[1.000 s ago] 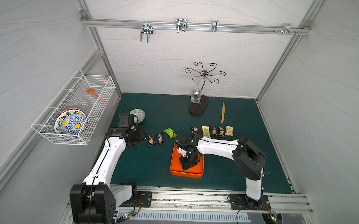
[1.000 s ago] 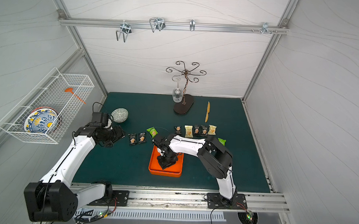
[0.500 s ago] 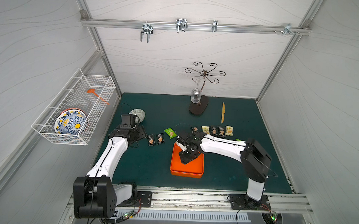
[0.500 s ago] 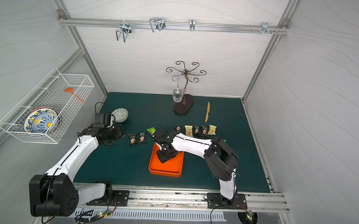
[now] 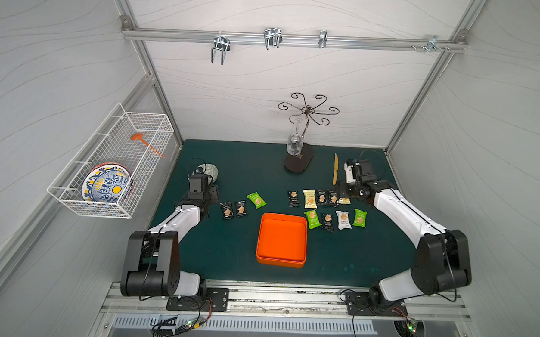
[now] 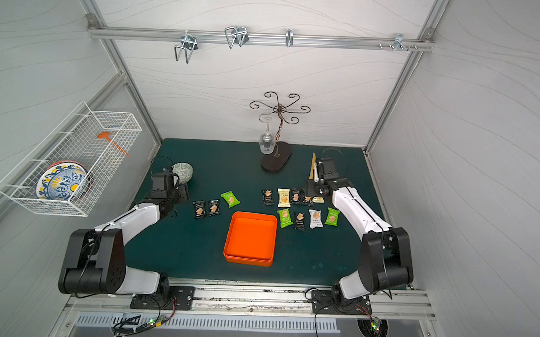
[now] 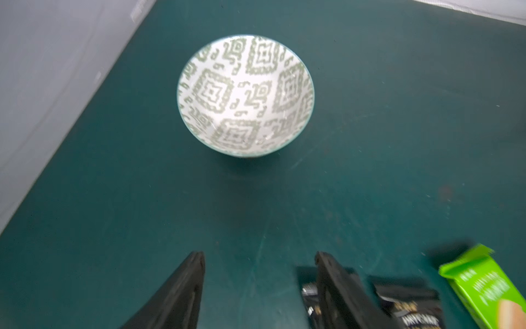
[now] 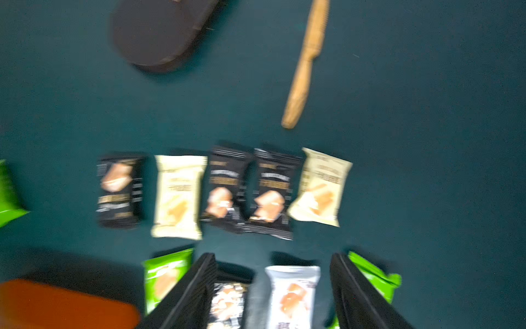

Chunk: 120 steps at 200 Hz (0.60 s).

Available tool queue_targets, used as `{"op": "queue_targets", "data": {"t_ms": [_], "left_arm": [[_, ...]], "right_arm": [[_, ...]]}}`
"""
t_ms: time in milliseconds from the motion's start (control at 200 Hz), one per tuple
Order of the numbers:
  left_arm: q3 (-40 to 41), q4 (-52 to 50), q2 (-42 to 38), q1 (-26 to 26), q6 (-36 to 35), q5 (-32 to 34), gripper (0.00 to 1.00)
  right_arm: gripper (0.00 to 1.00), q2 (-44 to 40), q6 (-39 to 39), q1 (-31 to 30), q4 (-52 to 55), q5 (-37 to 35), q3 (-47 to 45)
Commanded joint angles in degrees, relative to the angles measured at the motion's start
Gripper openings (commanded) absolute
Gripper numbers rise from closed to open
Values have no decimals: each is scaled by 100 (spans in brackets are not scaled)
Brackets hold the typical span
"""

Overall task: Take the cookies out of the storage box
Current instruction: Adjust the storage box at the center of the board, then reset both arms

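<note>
The orange storage box (image 5: 282,238) (image 6: 250,237) sits mid-table with nothing in it. The cookies lie outside it on the green mat in both top views. Two black packets (image 5: 234,209) and a green one (image 5: 256,200) are to its left. A far row (image 5: 310,198) and a near row (image 5: 343,219) are to its right. My left gripper (image 7: 259,256) (image 5: 212,194) is open over bare mat beside the black packets. My right gripper (image 8: 271,256) (image 5: 343,190) is open and holds nothing. A white packet (image 8: 291,293) lies on the mat below its fingers.
A patterned bowl (image 7: 246,94) (image 5: 210,169) stands ahead of the left gripper, near the left wall. A wooden knife (image 5: 335,169) (image 8: 304,65) and a glass stand with a dark base (image 5: 298,161) are at the back. A wire basket (image 5: 112,168) with a plate hangs on the left wall.
My right arm has left the storage box and swung away to the back right, and its jaws have opened. The near row of cookies now shows. The left arm has drawn back a little.
</note>
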<state>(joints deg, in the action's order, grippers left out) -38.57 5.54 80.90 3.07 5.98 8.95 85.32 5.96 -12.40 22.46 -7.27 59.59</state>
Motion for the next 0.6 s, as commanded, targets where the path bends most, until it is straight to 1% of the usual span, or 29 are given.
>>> {"op": "queue_targets", "data": {"t_ms": [0, 40, 95, 120, 165, 180, 195, 210, 240, 290, 325, 345, 400, 410, 420, 505, 595], "left_arm": [[215, 1281, 202, 27, -368, 256, 67], [271, 1410, 283, 26, -283, 262, 67], [466, 1802, 410, 27, -179, 265, 67], [542, 2225, 466, 20, -206, 325, 68], [491, 2029, 412, 17, -44, 243, 69], [561, 2222, 421, 14, -21, 209, 84], [665, 2465, 432, 11, 2, 144, 96], [784, 2725, 439, 15, 6, 65, 99], [973, 3133, 475, 10, -67, -68, 99], [1198, 3698, 615, -22, -110, -69, 100], [1227, 3777, 648, -34, -164, -128, 100], [1208, 3713, 628, -39, -173, -136, 100], [1253, 3747, 631, -44, -189, -182, 100], [1277, 3797, 642, -48, -197, -194, 100], [1304, 3860, 658, -45, -199, -206, 100], [1518, 4519, 860, -120, -306, -157, 100], [1455, 4237, 783, -131, -290, -144, 100]], "right_arm": [[69, -10, -475, 646, -1138, 66, -448], [68, 32, -499, 845, -1499, 215, -634], [69, 2, -458, 1001, -2402, 418, -1106], [68, -25, -466, 1015, -2827, 453, -1330], [69, -81, -508, 1011, -3678, 443, -1756], [70, -105, -452, 1015, -3900, 452, -1868], [70, -129, -348, 1039, -4026, 525, -1948], [70, -147, -287, 1061, -4176, 617, -2016], [70, -162, -285, 1062, -4352, 715, -2111], [70, -237, -359, 897, -4371, 346, -2178], [71, -336, -433, 829, -4528, 325, -2313], [77, -396, -483, 796, -4657, 334, -2411], [87, -547, -540, 679, -4968, 306, -2673], [95, -570, -571, 654, -5049, 327, -2732], [98, -598, -611, 637, -5098, 354, -2775], [99, -607, -922, 463, -5511, 467, -3107], [99, -6, -973, 444, -6614, 464, -3524]]}}
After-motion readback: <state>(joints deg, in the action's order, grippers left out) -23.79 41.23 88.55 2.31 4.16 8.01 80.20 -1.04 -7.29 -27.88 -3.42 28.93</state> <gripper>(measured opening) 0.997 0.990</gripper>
